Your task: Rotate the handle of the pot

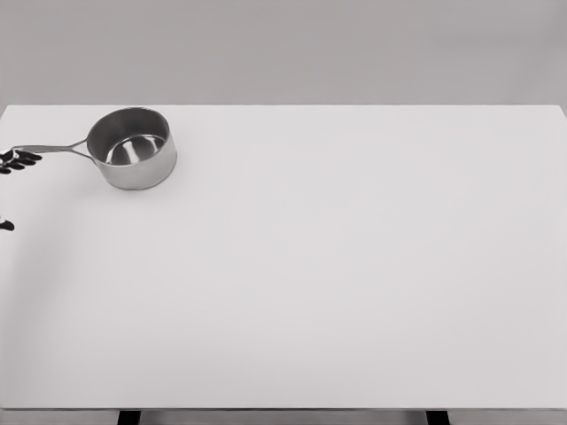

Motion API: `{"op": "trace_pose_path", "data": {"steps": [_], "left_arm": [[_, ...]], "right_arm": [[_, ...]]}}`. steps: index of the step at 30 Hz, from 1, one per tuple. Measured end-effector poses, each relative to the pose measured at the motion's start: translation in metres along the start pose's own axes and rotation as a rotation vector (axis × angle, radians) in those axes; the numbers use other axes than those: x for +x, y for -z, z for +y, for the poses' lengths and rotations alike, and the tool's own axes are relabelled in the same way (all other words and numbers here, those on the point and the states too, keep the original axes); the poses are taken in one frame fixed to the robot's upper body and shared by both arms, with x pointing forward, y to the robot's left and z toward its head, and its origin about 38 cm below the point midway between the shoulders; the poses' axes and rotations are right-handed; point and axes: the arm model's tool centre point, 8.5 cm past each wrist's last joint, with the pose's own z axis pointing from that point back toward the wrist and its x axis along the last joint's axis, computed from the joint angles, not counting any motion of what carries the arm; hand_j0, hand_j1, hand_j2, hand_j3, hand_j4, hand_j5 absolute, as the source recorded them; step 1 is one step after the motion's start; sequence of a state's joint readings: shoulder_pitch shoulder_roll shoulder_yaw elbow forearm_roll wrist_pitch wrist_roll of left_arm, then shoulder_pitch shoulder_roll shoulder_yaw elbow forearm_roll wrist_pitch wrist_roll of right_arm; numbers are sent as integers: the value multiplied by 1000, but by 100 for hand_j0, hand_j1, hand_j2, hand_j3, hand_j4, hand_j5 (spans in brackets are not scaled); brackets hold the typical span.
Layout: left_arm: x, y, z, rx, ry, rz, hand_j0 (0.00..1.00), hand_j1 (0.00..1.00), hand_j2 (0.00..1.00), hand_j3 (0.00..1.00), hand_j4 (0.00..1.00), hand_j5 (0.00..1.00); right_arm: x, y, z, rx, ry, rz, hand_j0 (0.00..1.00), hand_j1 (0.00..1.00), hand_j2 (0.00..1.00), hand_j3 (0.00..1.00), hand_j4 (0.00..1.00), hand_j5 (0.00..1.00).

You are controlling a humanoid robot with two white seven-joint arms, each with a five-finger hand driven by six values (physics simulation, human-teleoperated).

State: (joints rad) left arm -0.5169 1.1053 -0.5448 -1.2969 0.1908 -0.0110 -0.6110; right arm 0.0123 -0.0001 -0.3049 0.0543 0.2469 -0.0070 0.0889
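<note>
A steel saucepan (133,148) stands upright near the table's far left corner. Its thin handle (51,148) points left, toward the table's left edge. Only the dark fingertips (25,159) of my left hand (12,191) show at the picture's left edge, just below the handle's end and close to it. A separate dark tip, probably the thumb (6,226), sits lower down, well apart from the others, with nothing between them. I cannot tell whether the fingertips touch the handle. The rest of the left hand and arm is out of frame, and the right arm is not in view.
The white table (337,283) fills most of the view, with its far edge against a grey wall. Two dark table legs (129,417) show below the near edge.
</note>
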Motion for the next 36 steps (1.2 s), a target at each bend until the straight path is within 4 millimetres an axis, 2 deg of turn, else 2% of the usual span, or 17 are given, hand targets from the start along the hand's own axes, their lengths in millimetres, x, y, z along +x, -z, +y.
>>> {"op": "trace_pose_path", "data": {"steps": [10, 21, 29, 32, 34, 36], "left_arm": [[11, 18, 3, 21, 12, -20, 100, 100, 100, 100, 100, 100], [9, 37, 9, 49, -11, -3, 100, 100, 100, 100, 100, 100], [5, 43, -1, 30, -11, 2, 100, 100, 100, 100, 100, 100], [9, 42, -16, -4, 11, -19, 100, 100, 100, 100, 100, 100], [9, 38, -29, -35, 27, -43, 100, 100, 100, 100, 100, 100], [18, 28, -29, -45, 65, -97, 100, 100, 100, 100, 100, 100]], "right_arm": [[0, 0, 0, 0, 0, 0, 100, 100, 100, 100, 100, 100], [0, 0, 0, 0, 0, 0, 100, 100, 100, 100, 100, 100], [0, 0, 0, 0, 0, 0, 100, 100, 100, 100, 100, 100], [0, 0, 0, 0, 0, 0, 100, 100, 100, 100, 100, 100], [0, 0, 0, 0, 0, 0, 100, 100, 100, 100, 100, 100], [0, 0, 0, 0, 0, 0, 100, 100, 100, 100, 100, 100]]}}
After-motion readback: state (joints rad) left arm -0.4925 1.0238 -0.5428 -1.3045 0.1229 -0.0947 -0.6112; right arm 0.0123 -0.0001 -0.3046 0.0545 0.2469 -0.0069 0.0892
